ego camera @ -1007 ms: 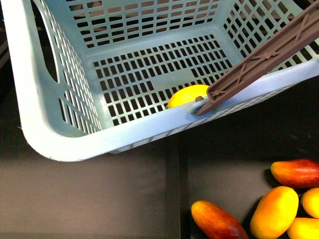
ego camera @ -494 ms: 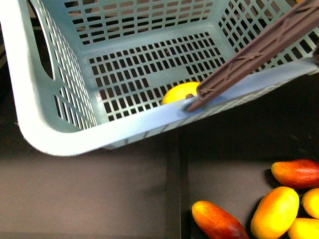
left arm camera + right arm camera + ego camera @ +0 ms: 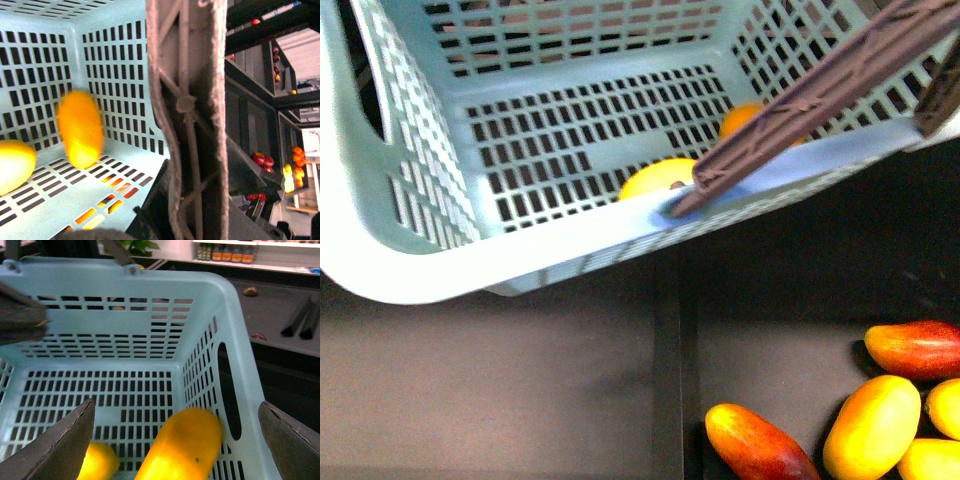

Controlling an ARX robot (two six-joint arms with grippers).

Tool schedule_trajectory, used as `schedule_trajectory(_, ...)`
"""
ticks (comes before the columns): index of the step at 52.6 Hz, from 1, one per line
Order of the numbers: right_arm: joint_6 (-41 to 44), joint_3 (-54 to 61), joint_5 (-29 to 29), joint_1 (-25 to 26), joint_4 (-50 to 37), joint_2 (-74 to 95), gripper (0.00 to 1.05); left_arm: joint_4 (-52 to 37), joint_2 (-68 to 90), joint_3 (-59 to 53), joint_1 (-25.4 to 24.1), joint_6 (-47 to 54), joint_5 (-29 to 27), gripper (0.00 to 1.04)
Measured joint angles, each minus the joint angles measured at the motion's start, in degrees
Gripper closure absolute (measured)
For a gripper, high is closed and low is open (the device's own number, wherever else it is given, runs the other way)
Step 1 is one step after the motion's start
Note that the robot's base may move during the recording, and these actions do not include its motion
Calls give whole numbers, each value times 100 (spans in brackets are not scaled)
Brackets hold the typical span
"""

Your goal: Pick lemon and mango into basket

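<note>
The right gripper (image 3: pixel 175 440) now stands wide open, a mango (image 3: pixel 182 445) blurred between its fingers, falling into the basket (image 3: pixel 235 340) beside the lemon (image 3: pixel 97 462). A second ago only the lemon lay there. The left gripper's grip I cannot tell.

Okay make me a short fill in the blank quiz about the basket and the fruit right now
1. The lemon lies inside the ____.
2. The orange mango seen between the right pincer fingers is over the basket, and the pincer is ____.
3. The basket's swing handle is ____ in colour.

Missing words: basket; open; brown
</note>
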State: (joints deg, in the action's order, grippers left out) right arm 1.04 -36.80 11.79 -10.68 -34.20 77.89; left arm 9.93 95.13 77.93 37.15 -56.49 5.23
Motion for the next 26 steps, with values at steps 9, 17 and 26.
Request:
schedule_trajectory(9,-466,273,310,632,396,-831,9,9,7,-20,61,-181,140,99)
schedule_trajectory(17,-831,645,481,1331,1174,-2076,9,9,7,-20,72,-184,127,99)
schedule_trajectory(26,-772,1064,-55,1692,1567,-3309,15,9,7,-20,57,-164,48,99)
